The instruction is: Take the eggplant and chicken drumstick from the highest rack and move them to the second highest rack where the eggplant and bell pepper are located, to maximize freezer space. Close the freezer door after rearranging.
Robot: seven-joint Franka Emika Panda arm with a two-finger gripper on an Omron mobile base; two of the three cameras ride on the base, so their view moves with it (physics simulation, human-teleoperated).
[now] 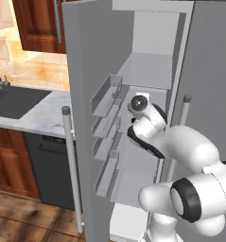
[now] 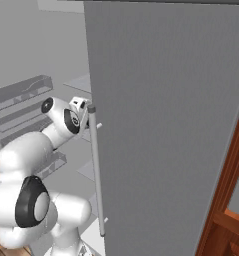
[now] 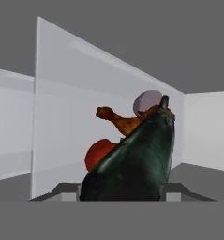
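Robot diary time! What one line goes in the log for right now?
phase: placing | gripper: setting down eggplant | behind it: chicken drumstick, red bell pepper | freezer door: open

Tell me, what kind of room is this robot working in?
A home kitchen, it seems: a sink set in a marble counter, wooden cabinets, and a tall grey freezer with its door open.

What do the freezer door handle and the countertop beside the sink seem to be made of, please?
Freezer door handle: looks like brushed metal, a plain matte grey round bar without glare. Countertop: looks like polished marble or a stone imitation, white with faint grey veining. Both are rendered, so the material stays a guess.
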